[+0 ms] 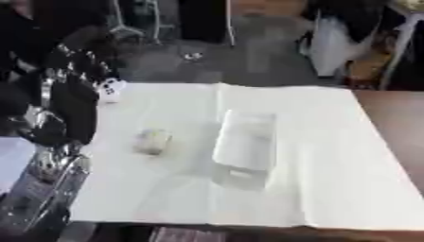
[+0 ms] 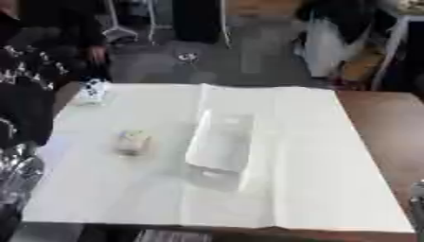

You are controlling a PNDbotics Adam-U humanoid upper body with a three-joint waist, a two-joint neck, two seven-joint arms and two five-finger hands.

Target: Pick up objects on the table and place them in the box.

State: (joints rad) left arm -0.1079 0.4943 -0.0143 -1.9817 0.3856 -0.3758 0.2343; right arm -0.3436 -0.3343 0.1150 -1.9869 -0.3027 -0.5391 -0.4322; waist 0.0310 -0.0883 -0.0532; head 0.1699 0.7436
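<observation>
One small pale object (image 1: 152,141) is lying on the white sheet (image 1: 314,179) covering the table (image 1: 401,127), just to the left of the box (image 1: 244,144) and apart from it. A second small thing, white with dark marks (image 1: 110,90), is sitting at the far left corner of the sheet, well away from the box. The box itself, white-walled and oblong, is standing near the middle of the sheet; nothing is showing inside it as far as I can tell.

So the task appears to be only starting: two objects are still waiting on the table, one box is waiting to receive them, and none seems placed yet.

The left hand (image 1: 75,106) is hanging dark over the sheet's left edge, near the far object; whether its fingers are spread or curled I cannot tell. The right hand is hardly showing: only a grey sliver at the lower right of the right eye view, which may be part of it
</observation>
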